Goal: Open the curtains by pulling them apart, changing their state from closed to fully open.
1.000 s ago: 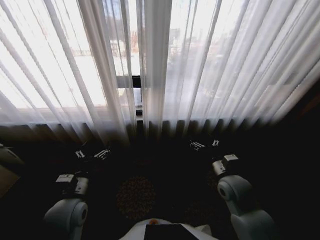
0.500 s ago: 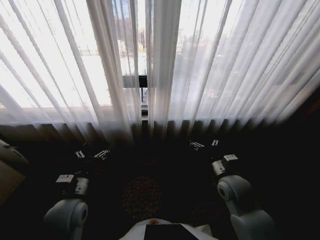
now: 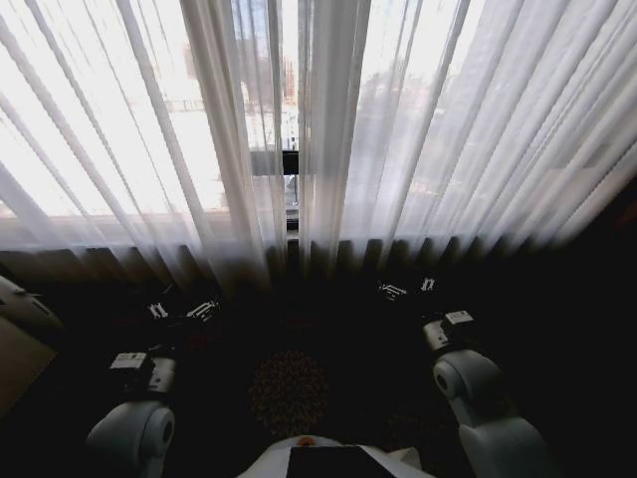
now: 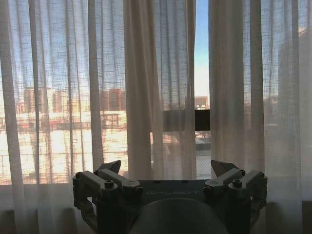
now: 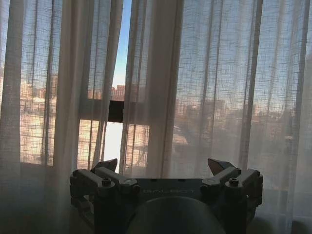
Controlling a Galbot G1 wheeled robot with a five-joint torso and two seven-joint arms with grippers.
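Your left gripper (image 3: pixel 183 310) hangs low at the left, jaws spread, dark floor clear around it. The curtains (image 3: pixel 328 129) hang ahead, left panel (image 4: pixel 141 92) and right panel (image 5: pixel 204 87) nearly meeting; a narrow gap at center shows the window frame (image 3: pixel 290 163). Against the earlier frame the whole scene has drifted right, so the camera moved, not the fabric. Your right gripper (image 3: pixel 407 288) sits low right, jaws spread. Both grippers are short of the cloth, touching nothing.
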